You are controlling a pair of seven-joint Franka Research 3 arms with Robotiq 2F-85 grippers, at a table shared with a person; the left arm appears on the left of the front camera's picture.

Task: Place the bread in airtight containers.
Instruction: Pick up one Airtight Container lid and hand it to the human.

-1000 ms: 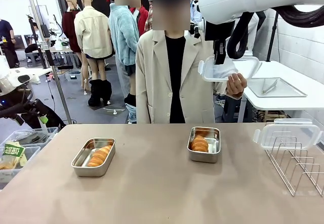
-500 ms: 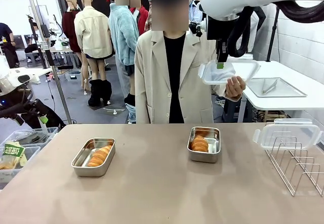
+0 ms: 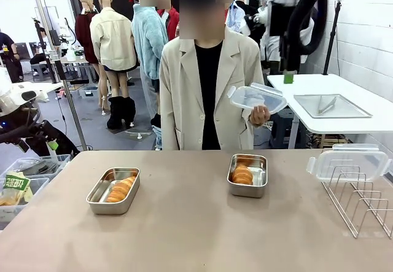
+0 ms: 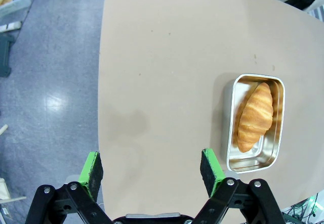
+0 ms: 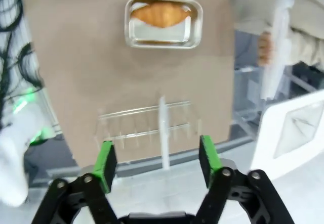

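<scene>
Two steel airtight containers stand on the table, each with one bread in it: the left container with its bread, the right container with its bread. Behind the table a person's hand holds a clear lid. My right arm hangs high at the right, a green pad showing beside that lid, apart from it. My right gripper is open and empty, high above the table's right edge. My left gripper is open above bare table, left of a container with bread.
A wire rack stands at the table's right edge with another clear lid leaning on it. Plastic bins sit off the table's left side. A white side table with a flat steel tray stands behind on the right.
My right gripper has opened and let go of the clear lid, then drawn up and away. The person now holds the lid alone and has lowered it leftward.
</scene>
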